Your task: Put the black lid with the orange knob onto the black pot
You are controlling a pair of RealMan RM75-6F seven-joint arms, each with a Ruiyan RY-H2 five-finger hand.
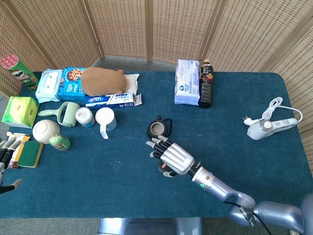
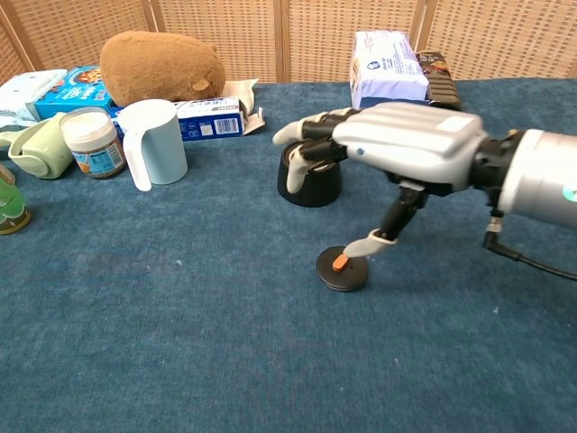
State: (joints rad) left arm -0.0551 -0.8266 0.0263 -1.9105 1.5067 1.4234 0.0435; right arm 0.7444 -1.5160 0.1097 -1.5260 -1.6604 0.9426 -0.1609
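Right robot hand (image 2: 406, 149), fingers spread wide and empty, hovers over the lid (image 2: 343, 269); lower, pinch the orange knob (image 2: 340, 262), then carry forward to the black pot (image 2: 311, 185) just beyond the fingertips.

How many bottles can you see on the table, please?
1: a dark bottle lies at the table's far edge, right beside the white packet. Nothing seems to hide another.

Blue-carpeted table (image 1: 98, 186) is seen beneath the right hand (image 1: 171, 157); woven wicker screen panels (image 1: 149, 27) are set well beyond it.
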